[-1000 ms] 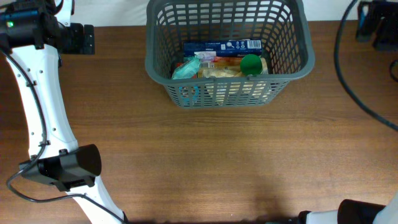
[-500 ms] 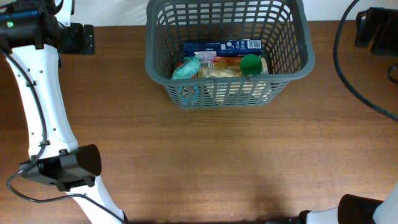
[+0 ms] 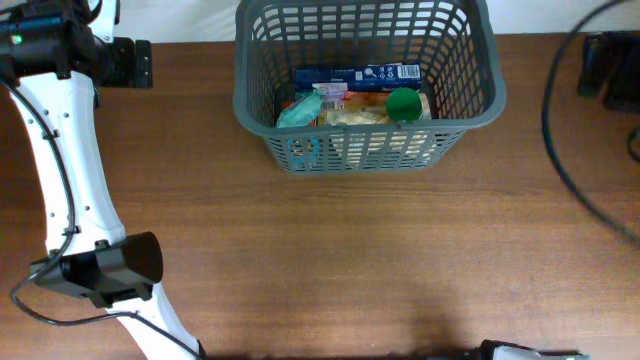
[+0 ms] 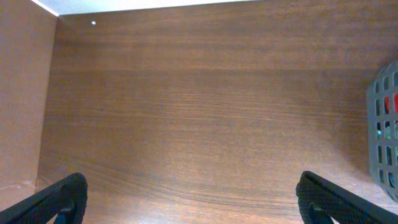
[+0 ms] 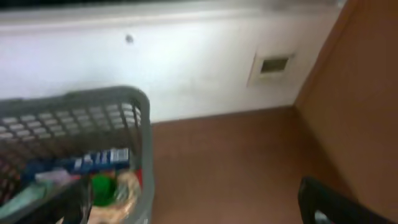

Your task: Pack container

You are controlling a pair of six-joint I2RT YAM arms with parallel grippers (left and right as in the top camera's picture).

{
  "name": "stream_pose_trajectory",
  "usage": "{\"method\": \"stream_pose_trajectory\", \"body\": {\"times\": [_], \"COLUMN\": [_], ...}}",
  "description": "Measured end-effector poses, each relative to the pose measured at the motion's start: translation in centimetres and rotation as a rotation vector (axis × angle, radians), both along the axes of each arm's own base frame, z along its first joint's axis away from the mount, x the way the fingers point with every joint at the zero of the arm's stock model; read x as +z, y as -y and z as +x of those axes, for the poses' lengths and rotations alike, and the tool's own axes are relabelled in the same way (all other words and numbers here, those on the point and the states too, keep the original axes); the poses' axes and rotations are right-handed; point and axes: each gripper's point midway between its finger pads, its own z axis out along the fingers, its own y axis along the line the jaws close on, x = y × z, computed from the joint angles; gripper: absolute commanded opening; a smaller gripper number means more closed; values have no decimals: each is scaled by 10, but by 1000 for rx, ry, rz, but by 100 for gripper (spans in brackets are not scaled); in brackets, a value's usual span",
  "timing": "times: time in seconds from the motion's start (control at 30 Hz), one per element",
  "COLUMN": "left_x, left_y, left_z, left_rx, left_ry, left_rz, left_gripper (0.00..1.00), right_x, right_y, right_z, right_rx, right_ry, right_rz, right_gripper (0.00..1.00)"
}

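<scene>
The container (image 3: 365, 115) is a dark grey slotted basket at the back middle of the table. It holds a blue box (image 3: 357, 74), a teal packet (image 3: 298, 110), a green-capped item (image 3: 404, 102) and a yellowish bag (image 3: 352, 117). My left gripper (image 3: 132, 62) is at the far left back corner; in the left wrist view its fingers (image 4: 194, 202) are wide open over bare wood, with the container's edge (image 4: 384, 130) at the right. My right gripper (image 3: 608, 65) is at the far right back. In the blurred right wrist view it (image 5: 199, 208) is open and empty, right of the container (image 5: 142, 143).
The left arm (image 3: 70, 170) runs down the table's left side. Black cables (image 3: 560, 150) hang over the right side. A white wall (image 5: 186, 68) stands behind the table's back edge. Brown wood tabletop (image 3: 350, 260) lies in front of the container.
My right gripper has drifted further right and a little forward at the back right corner, and the right arm's base has slid mostly out of view. The left arm and the container have not moved.
</scene>
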Motion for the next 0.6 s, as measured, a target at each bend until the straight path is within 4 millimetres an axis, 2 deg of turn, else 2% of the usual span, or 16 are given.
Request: {"method": "stream_pose_trajectory", "body": {"times": [0.1,0.17,0.23,0.3,0.37,0.5,0.6], "left_x": [0,0,0,0,0,0,0], "left_y": [0,0,0,0,0,0,0], "left_z": [0,0,0,0,0,0,0], "left_rx": [-1,-1,0,0,0,0,0], "left_ry": [0,-1,0,-1,-1,0,0], "left_rz": [0,0,-1,-1,0,0,0], "left_gripper": [99,99,99,99,99,99,99], "right_x": [4,8,0,-29,-72,-174,-239], "right_y": [-14,-30,-42,-53,-61,-66,-66], "right_z": [-47,-86,-115,-138,-147,-131,-124], "right_rx": [9,42,79,122,162,193,194], "right_ry": [94,206,275,295,268,155,88], "right_rz": [-23,-42,-50,-46,-36,-19,-12], "right_gripper": [99,99,99,99,99,99,99]}}
